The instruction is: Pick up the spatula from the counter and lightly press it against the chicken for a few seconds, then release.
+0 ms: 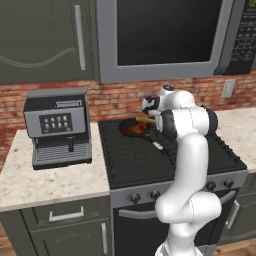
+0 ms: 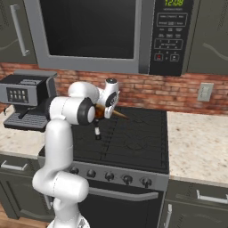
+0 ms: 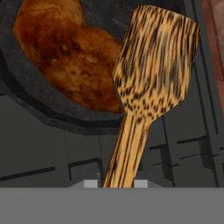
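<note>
Up front, the stove (image 1: 150, 162) sits under the white arm (image 1: 187, 165), whose elbow hides part of the pan (image 3: 26, 96) in the right base view. The gripper (image 3: 115, 183), jaws narrow, clamps the spatula (image 3: 153, 65) by its handle. Blade overlaps the chicken (image 3: 65, 61) in the pan; contact unclear. Coffee machine (image 1: 57, 127) on the counter (image 1: 50, 180) left of the stove, microwave (image 1: 165, 35) above behind.
</note>
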Motion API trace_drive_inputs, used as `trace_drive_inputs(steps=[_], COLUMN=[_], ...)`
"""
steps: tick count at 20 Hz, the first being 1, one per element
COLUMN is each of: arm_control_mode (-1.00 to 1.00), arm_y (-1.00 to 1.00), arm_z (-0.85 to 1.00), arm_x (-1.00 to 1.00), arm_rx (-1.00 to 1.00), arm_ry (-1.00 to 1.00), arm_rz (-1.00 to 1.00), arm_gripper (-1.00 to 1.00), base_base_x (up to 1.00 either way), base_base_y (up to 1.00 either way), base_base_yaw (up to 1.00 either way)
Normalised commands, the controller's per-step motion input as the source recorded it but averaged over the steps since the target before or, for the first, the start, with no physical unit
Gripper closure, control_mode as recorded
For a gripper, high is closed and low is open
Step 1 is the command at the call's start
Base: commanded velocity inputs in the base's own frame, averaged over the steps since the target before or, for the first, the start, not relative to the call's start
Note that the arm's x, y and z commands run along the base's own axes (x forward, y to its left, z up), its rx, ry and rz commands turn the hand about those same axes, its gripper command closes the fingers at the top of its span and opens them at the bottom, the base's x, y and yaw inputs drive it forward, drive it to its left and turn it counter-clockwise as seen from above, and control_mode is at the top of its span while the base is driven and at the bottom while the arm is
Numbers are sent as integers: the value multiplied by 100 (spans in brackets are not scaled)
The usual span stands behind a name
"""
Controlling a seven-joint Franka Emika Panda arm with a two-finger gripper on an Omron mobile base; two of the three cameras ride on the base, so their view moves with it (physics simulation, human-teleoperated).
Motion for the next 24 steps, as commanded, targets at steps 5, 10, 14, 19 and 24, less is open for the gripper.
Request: trace_drive_inputs(steps=[5,10,14,19,24], arm_control_mode=[-100,-100,-100,-100,-100], arm_y=[8,9,8,4,-1], arm_z=[-8,-9,-7,-3,14], arm_x=[-18,-15,-11,-6,0], arm_rx=[-3,-3,-3,-3,-1], arm_ry=[0,0,0,0,-5], arm_rz=[4,4,3,3,5], arm_gripper=[100,100,100,100,100], base_base_x=[0,0,0,0,0], base_base_y=[0,0,0,0,0], base_base_yaw=[0,0,0,0,0])
